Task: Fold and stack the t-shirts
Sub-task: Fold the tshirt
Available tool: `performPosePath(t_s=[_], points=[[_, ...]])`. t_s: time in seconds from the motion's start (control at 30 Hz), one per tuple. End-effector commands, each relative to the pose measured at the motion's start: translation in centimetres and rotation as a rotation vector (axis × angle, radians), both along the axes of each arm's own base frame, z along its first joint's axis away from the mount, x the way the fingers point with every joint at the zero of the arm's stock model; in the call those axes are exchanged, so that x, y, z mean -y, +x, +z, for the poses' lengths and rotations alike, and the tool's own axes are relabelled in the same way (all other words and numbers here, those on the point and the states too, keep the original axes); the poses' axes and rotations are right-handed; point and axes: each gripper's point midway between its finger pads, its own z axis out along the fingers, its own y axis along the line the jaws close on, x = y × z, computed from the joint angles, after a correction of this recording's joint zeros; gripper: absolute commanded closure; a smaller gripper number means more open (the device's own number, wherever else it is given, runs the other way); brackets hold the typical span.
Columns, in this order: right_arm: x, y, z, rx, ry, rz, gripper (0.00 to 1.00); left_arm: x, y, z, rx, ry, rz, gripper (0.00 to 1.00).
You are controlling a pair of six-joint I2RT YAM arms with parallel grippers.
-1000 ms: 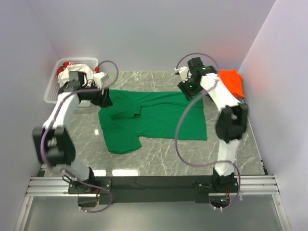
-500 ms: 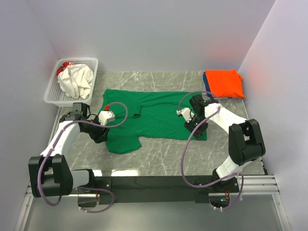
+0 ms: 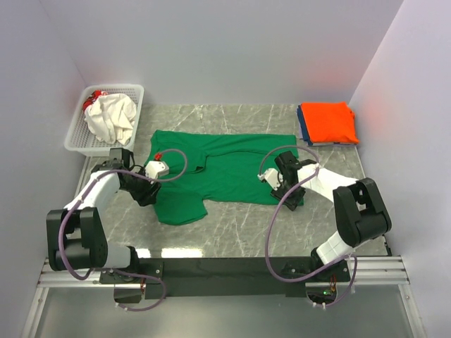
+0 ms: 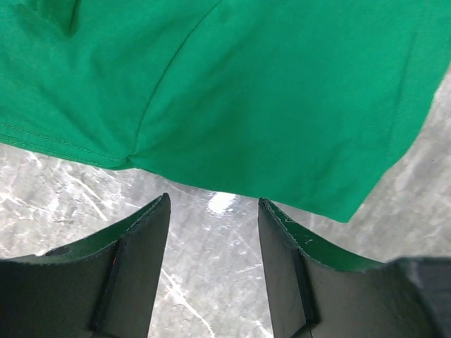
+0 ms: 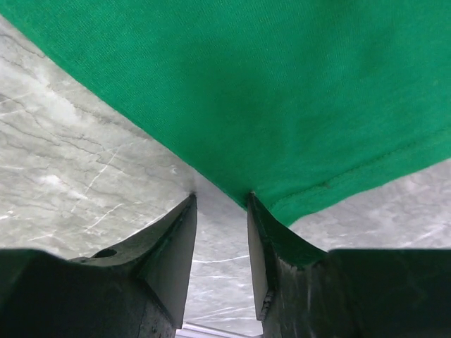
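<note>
While the green t-shirt [image 3: 232,165] lies spread flat at mid-frame on the marble bench [image 3: 232,225], the left pincer [image 4: 213,211] sits at its left sleeve hem, jaws well apart and empty, bare stone between them. Right pincer [image 5: 220,201]: jaws narrowly parted at the lower-right hem corner, clamping nothing. Upper right: folded orange t-shirt [image 3: 328,121] atop a blue t-shirt [image 3: 301,131]. Upper left: cream-white t-shirt [image 3: 113,116] in a basket [image 3: 77,139].
</note>
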Motion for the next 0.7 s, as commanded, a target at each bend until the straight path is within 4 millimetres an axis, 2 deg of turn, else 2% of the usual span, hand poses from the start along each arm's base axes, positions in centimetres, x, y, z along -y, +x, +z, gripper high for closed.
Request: performPosePath(t_s=[0.0,0.23,0.37,0.67], points=[[0.8,1.3,-0.1,0.086,-0.055,0.023,0.58,-0.5,1.6,0.3,0.069,0.032,-0.036,0.42],[0.8,1.6,-0.2,0.085,-0.061,0.016,0.62,0.0,2.0,-0.6,0.030,0.006,-0.060,0.45],[0.9,1.7,-0.5,0.076,-0.072,0.014,0.70,0.3,2.0,-1.2,0.036,0.004,-0.085,0.45],[0.9,2.0,-0.8,0.071,-0.086,0.003,0.78,-0.3,1.8,-4.7,-0.006,0.082,-0.124,0.51]])
